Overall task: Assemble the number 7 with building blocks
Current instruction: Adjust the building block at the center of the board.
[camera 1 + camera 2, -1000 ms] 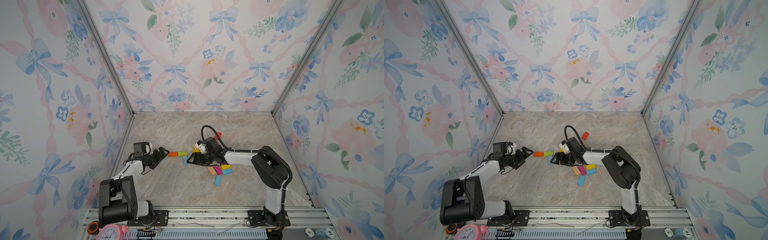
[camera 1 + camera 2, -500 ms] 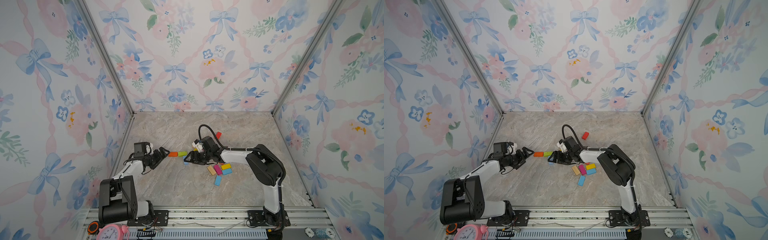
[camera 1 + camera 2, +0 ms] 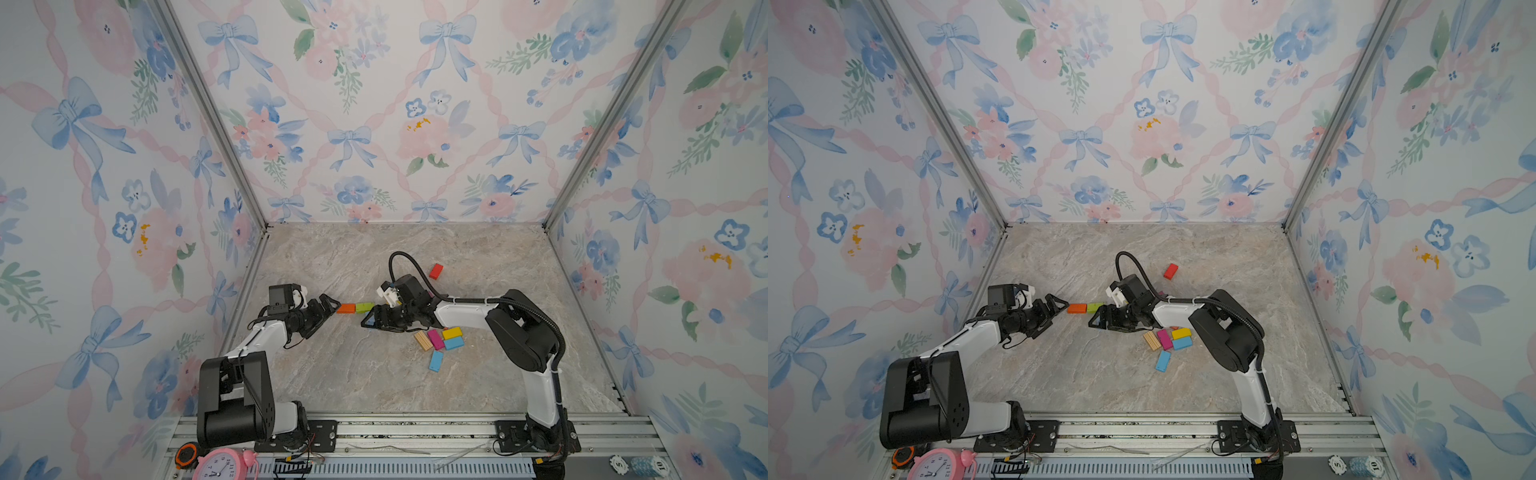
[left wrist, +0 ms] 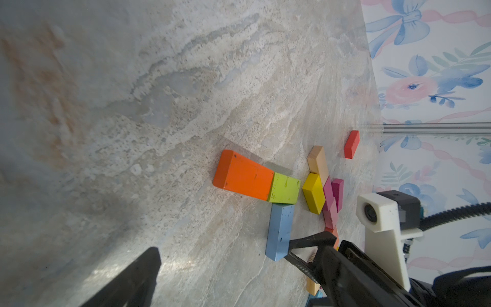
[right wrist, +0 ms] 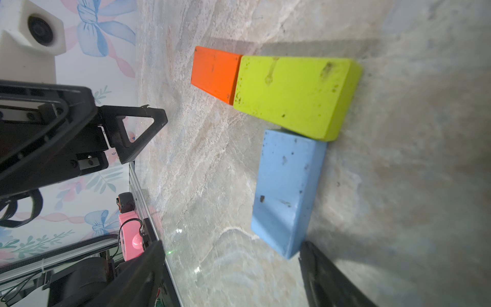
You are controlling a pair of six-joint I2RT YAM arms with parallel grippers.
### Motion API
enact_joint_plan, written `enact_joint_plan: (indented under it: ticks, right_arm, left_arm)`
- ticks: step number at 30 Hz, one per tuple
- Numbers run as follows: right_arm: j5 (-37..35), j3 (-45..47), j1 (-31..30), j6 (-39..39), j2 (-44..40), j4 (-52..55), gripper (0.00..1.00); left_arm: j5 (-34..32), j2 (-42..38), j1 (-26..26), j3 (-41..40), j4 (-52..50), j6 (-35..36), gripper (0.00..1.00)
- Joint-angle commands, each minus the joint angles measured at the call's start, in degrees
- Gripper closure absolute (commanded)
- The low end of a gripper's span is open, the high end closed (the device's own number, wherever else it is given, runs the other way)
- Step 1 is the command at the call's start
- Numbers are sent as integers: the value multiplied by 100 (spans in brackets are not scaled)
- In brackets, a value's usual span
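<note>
In both top views the orange block (image 3: 345,308) and green block (image 3: 364,307) lie end to end as the top bar of the 7. The left gripper (image 3: 331,309) is just beside the orange end, jaws spread and empty. The right gripper (image 3: 368,323) sits low beside the green block. The spare blocks (image 3: 435,338) cluster near its forearm, and a red block (image 3: 436,271) lies apart.

In the left wrist view a blue block (image 4: 280,231) runs off the green block's free end at roughly a right angle, touching it.

In the right wrist view the claw is released. The blue block (image 5: 287,191) rests on the table between the fingers (image 5: 318,268), one right at its corner, the other well clear.

The step in hand looks like placing the first stem piece. The next move calls for drawing the right gripper back without nudging the blue block, then fetching a spare block to lengthen the stem.
</note>
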State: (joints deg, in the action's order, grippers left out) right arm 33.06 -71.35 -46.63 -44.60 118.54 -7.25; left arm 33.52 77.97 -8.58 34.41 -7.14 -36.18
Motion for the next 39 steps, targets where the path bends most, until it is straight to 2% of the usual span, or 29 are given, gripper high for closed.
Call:
enact_joint_plan:
  ticks: [1,21,31,39]
  right_arm:
    - [60,-144,-69,-38,169,39,18]
    - [43,-27,-11,-2,9,14,18]
    - [-87,845,577,460,-1503,397,18]
    - [-33,1854,1290,723,-2708,667,17]
  left_arm:
    - [93,43,49,-6,43,8,3]
    - [33,248,108,127,78,9,3]
    - [-239,816,363,573,86,32,3]
    - [-695,1192,533,715,123,96,3]
